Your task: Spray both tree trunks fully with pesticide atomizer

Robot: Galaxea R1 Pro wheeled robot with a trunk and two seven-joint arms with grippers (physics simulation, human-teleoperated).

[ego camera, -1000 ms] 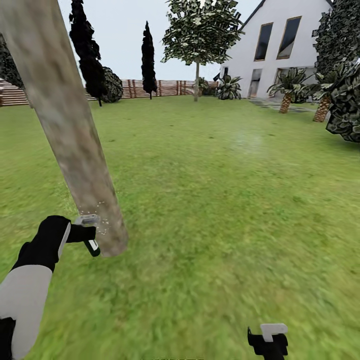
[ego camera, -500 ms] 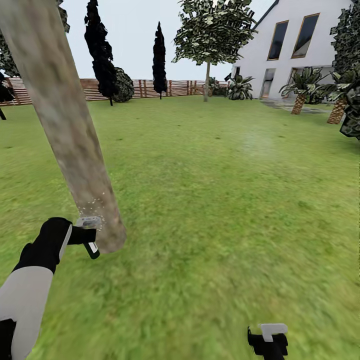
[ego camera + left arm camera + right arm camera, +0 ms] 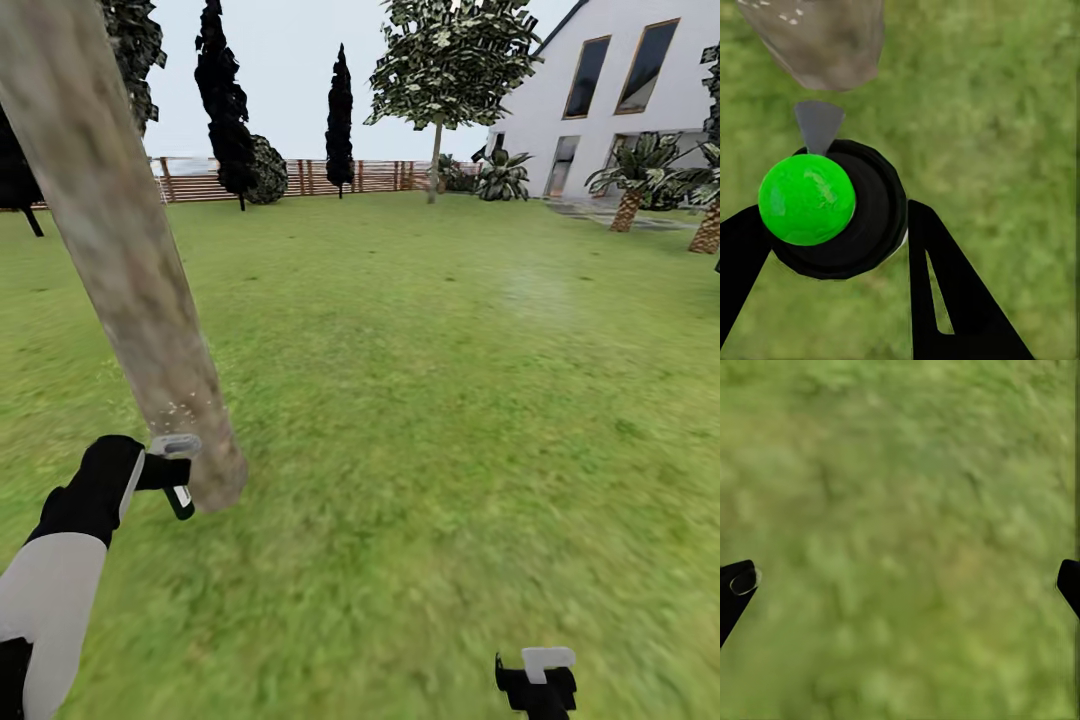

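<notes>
Mottled grey-tan tree trunk [image 3: 130,270], green-topped black atomizer [image 3: 832,210], green grass [image 3: 450,400].

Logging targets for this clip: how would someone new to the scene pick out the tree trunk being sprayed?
On the lawn, look to the near left, beside the left gripper and its atomizer. The tree trunk is the thick, mottled grey-tan column with white specks near its base. The distant tree by the house is far thinner.

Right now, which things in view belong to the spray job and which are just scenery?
Job:
- thick mottled grey-brown tree trunk
- black atomizer bottle with green top, held in the left tool
- white pesticide specks on the trunk

Scenery:
- second leafy tree far off
- white house
- brown slat fence
- dark cypresses
- palms
- open right tool
</notes>
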